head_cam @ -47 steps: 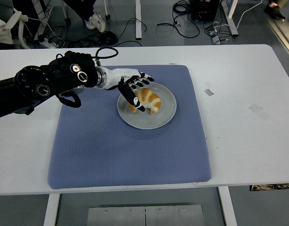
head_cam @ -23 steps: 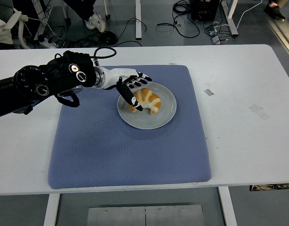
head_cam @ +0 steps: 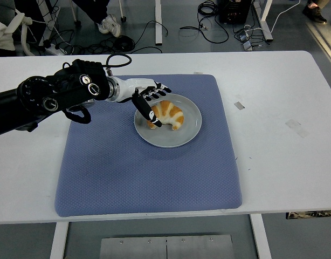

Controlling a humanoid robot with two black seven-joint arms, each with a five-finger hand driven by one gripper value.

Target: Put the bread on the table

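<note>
The robot's left hand has drawn slightly back toward nine o'clock over the past second, fingers spread loosely around the left end of the croissant, thumb curved down its near side; whether they grip it cannot be told. The croissant stays on the grey plate, at the blue mat's twelve o'clock half. The mat covers a white table. Beyond, cables trail across a grey floor beside a person's shoe.
</note>
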